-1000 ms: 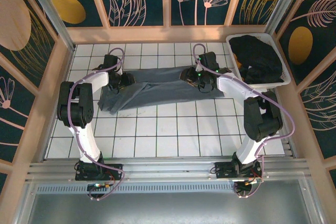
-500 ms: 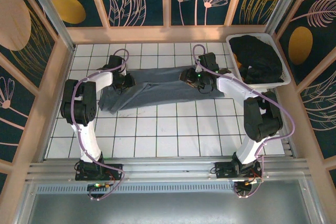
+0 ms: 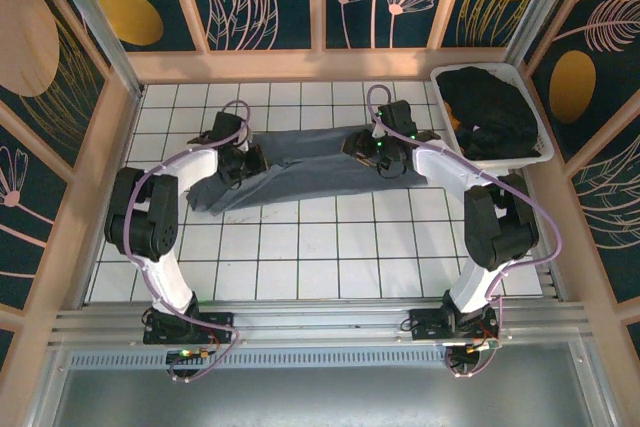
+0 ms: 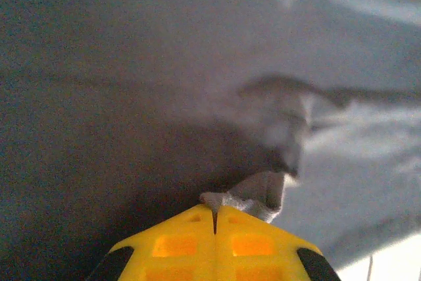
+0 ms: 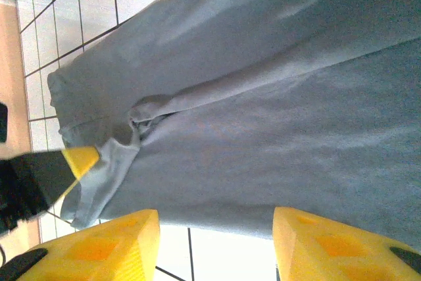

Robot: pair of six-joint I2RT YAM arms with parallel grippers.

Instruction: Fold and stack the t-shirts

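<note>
We see a white plastic bin (image 3: pixel 541 137) at the far right corner of the tiled table (image 3: pixel 300 247), holding a heap of black t-shirts (image 3: pixel 490 107); left of it the slate blue-grey t-shirt (image 3: pixel 300 167) lies stretched across the tiles between the two arms; the left gripper (image 4: pixel 215 210) has its yellow fingers pressed together, pinching a raised fold of that shirt near its left end; the right gripper (image 5: pixel 214 228) hovers over the shirt's right part, fingers spread wide, released and grasping nothing.
</note>
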